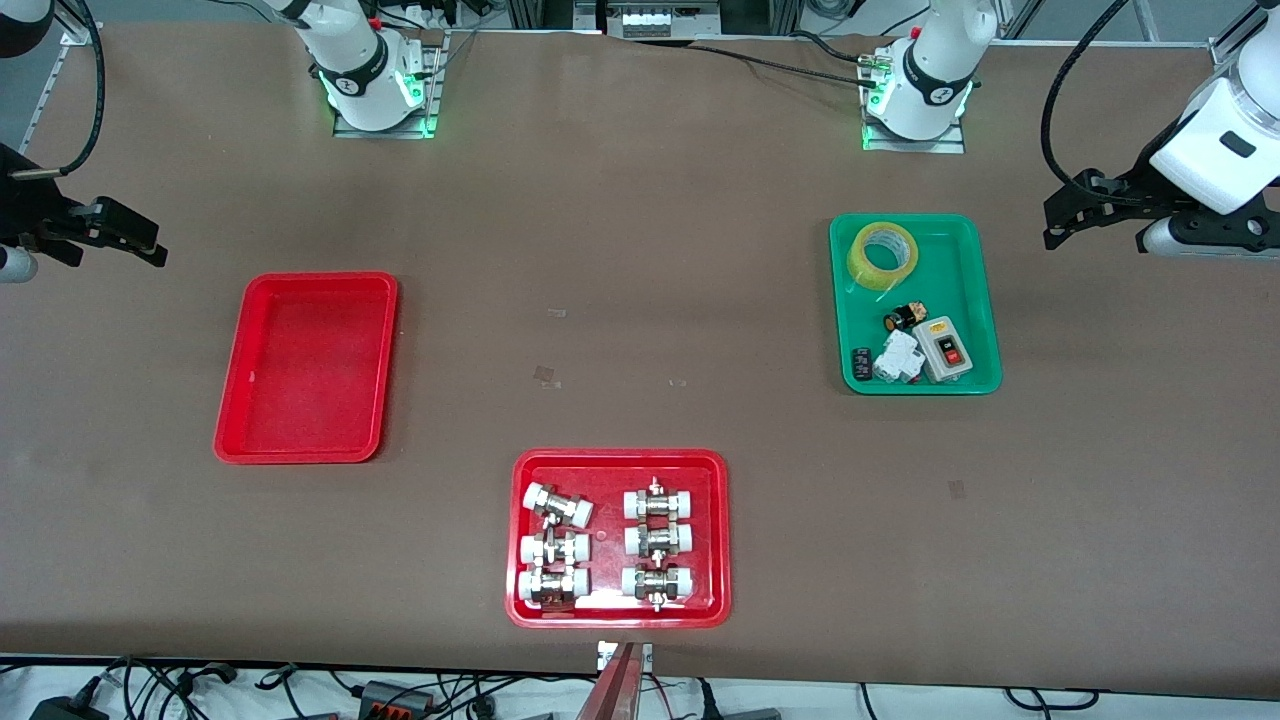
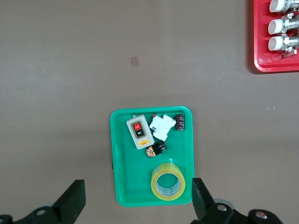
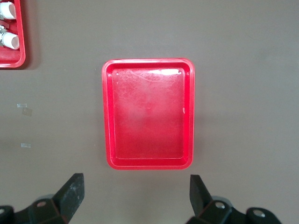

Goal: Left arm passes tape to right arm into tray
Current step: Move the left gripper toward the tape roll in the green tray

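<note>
The yellow tape lies flat in the green tray, at the tray's end farthest from the front camera; it also shows in the left wrist view. The empty red tray lies toward the right arm's end of the table and fills the middle of the right wrist view. My left gripper hangs open and empty high over the table at the left arm's end. My right gripper hangs open and empty high over the right arm's end.
The green tray also holds a grey switch box, a white breaker and small dark parts. A second red tray with several metal fittings lies near the front edge, at mid-table.
</note>
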You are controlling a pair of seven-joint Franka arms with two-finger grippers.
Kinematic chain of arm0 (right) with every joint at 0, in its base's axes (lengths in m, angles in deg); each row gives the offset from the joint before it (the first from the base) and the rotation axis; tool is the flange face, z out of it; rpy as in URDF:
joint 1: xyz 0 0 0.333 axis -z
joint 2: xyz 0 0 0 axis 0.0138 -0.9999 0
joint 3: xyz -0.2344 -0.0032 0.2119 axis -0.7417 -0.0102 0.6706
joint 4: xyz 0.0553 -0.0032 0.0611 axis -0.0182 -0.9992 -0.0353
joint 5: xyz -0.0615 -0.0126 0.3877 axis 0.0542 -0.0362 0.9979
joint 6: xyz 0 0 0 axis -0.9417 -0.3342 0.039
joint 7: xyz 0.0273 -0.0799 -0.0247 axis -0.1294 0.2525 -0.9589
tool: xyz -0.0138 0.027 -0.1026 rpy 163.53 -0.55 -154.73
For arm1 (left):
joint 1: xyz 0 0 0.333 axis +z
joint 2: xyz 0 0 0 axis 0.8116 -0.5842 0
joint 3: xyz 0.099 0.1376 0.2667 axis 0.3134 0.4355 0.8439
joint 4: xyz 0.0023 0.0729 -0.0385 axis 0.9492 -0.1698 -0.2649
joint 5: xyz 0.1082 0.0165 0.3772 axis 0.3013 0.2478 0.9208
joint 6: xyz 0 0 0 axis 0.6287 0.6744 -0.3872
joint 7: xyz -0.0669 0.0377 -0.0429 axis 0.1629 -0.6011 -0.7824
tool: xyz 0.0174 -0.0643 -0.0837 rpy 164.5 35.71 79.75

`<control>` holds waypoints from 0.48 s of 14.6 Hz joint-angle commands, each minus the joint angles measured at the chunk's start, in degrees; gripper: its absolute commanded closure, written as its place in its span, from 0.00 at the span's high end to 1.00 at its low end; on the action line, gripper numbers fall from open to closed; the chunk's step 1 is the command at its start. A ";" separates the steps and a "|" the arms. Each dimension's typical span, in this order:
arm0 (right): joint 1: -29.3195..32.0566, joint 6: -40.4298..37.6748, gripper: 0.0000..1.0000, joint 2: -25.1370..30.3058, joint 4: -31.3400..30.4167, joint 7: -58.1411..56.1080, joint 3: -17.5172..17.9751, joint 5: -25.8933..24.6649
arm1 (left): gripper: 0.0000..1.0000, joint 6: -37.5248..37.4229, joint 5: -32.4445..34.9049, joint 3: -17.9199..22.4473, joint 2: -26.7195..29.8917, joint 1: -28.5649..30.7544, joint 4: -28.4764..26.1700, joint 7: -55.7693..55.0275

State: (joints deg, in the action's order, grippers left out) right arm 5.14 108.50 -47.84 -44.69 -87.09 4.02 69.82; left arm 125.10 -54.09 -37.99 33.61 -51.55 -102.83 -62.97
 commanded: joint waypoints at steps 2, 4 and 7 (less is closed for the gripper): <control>-0.13 0.81 1.00 1.46 -1.61 -0.37 0.12 -0.38 | 1.00 -1.88 -0.56 -0.21 -0.81 0.28 2.04 1.31; -0.74 1.69 1.00 1.28 -1.78 -0.37 0.12 -0.38 | 1.00 -1.88 -0.65 -0.21 -0.81 0.28 2.04 1.23; -0.75 1.69 1.00 1.36 -1.70 -0.37 0.12 -0.38 | 1.00 -1.97 -0.65 -0.21 -0.98 0.19 1.95 1.22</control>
State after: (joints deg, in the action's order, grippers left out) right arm 4.68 109.24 -47.85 -44.89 -87.09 4.16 69.83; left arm 124.59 -54.09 -38.00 33.60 -51.55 -102.78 -62.91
